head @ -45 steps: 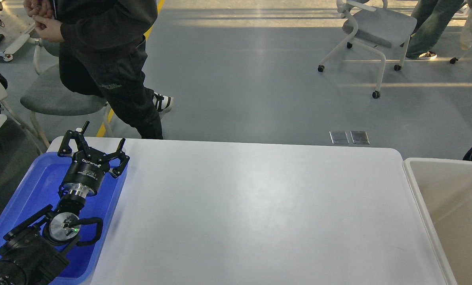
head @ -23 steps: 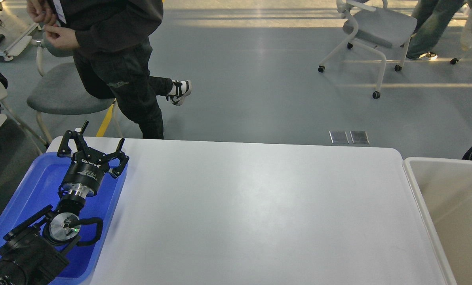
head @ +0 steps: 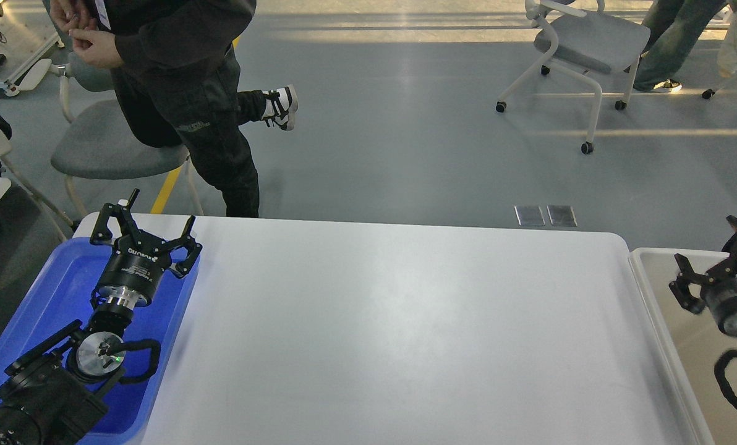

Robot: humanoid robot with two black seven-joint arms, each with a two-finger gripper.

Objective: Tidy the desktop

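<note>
The white desktop fills the middle of the head view. My left gripper is open and holds nothing. It hovers over the far right corner of the blue tray, at the desktop's left end. My right gripper is open and holds nothing. It sits over the off-white bin, just past the desktop's right edge, and looks slightly blurred.
A person in dark clothes stands just behind the desktop's far left corner, next to a grey chair. Another wheeled chair and a second person's legs are far back right. Two metal floor plates lie beyond the far edge.
My right arm has risen into view over the bin, its gripper now plainly showing. The person behind the table has shifted a leg. My left arm has not moved.
</note>
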